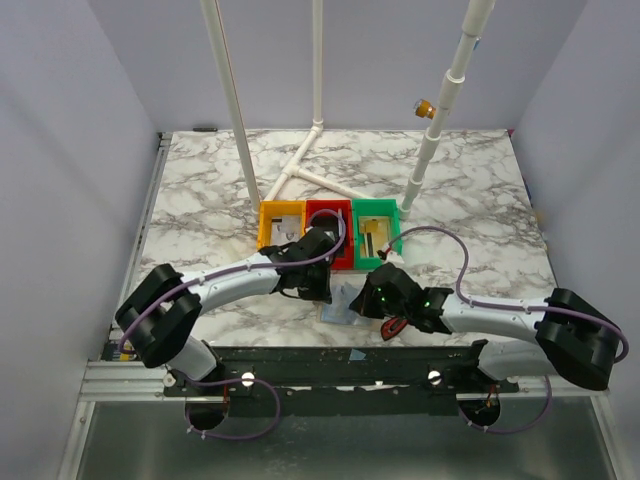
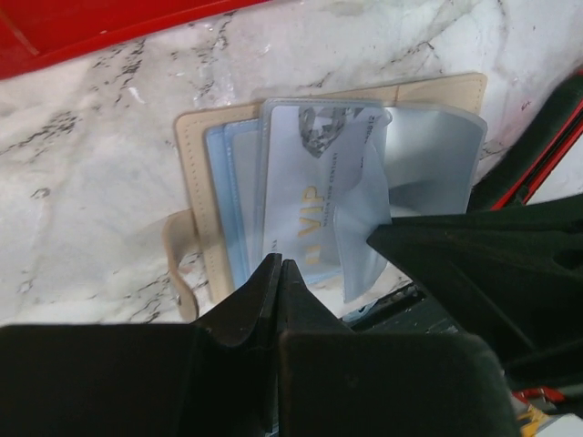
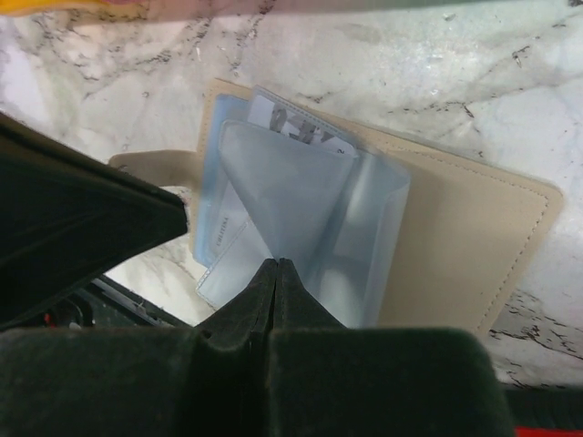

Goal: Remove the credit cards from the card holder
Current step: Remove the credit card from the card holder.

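The tan card holder [image 2: 193, 182] lies open on the marble near the table's front edge [image 1: 340, 308], its blue-grey clear sleeves fanned out. A pale credit card [image 2: 310, 182] with gold "VIP" lettering sticks out of a sleeve toward me. My left gripper [image 2: 280, 264] is shut with its tips close to that card's near edge. My right gripper [image 3: 278, 264] is shut on a clear sleeve [image 3: 301, 191], pulling it up into a tent over the card holder [image 3: 474, 237]. Part of the credit card [image 3: 291, 118] shows behind the sleeve. Both grippers meet over the holder in the top view.
Yellow [image 1: 280, 225], red [image 1: 330, 230] and green [image 1: 377, 225] bins stand in a row just behind the holder. A red-and-black tool [image 1: 395, 325] lies under the right arm. White pipes [image 1: 310, 165] rise at the back.
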Robot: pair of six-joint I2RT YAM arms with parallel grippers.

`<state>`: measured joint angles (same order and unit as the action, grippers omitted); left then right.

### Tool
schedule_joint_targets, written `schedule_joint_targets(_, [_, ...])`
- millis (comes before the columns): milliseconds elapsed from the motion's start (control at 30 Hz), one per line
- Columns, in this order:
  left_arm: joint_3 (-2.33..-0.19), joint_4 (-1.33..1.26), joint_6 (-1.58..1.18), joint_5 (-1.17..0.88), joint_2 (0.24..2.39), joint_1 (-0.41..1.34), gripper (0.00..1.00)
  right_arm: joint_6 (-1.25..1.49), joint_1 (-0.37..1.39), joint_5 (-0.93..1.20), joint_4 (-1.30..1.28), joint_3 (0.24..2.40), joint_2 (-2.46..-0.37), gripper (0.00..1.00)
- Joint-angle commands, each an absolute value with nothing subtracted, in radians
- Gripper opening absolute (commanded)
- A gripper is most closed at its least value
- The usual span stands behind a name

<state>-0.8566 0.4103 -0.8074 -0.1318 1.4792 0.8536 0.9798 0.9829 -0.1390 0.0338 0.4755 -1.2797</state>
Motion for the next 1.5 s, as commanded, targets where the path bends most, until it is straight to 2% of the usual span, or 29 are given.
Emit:
schedule_joint_targets(0, [-0.909, 0.363, -0.793, -0.179, 1.556, 0.866, 0.0, 0.998, 0.973, -0.117, 0.086, 0.448, -1.25, 0.01])
schedule_joint_targets(233, [-0.944, 0.34, -0.795, -0.203, 1.622, 0.882, 0.0, 1.003, 0.973, -0.124, 0.065, 0.447, -1.239, 0.01])
schedule_joint_targets(300, [-0.953, 0.335, -0.795, -0.213, 1.63, 0.89, 0.0, 1.003, 0.973, -0.147, 0.021, 0.468, -1.229, 0.11])
schedule_joint_targets(400, [-0.976, 0.34, -0.792, -0.222, 1.64, 0.903, 0.0, 0.989, 0.973, -0.177, -0.067, 0.504, -1.187, 0.31])
schedule_joint_targets(500, [-0.996, 0.347, -0.79, -0.228, 1.648, 0.916, 0.0, 0.976, 0.973, -0.237, -0.153, 0.544, -1.147, 0.4])
schedule_joint_targets(567, [-1.009, 0.351, -0.789, -0.229, 1.656, 0.923, 0.0, 0.98, 0.973, -0.292, -0.26, 0.591, -1.144, 0.41])
schedule_joint_targets(667, [-1.025, 0.355, -0.788, -0.237, 1.674, 0.935, 0.0, 0.984, 0.973, -0.351, -0.384, 0.633, -1.148, 0.3])
schedule_joint_targets(767, [-1.045, 0.358, -0.788, -0.245, 1.696, 0.946, 0.0, 0.992, 0.973, -0.381, -0.432, 0.631, -1.138, 0.26])
schedule_joint_targets(1067, [-1.118, 0.365, -0.798, -0.275, 1.779, 0.974, 0.0, 1.038, 0.943, -0.438, -0.542, 0.619, -1.071, 0.26])
schedule_joint_targets(1467, [-1.153, 0.359, -0.88, -0.271, 1.88, 0.977, 0.0, 1.011, 0.899, -0.351, -0.456, 0.572, -1.093, 0.25])
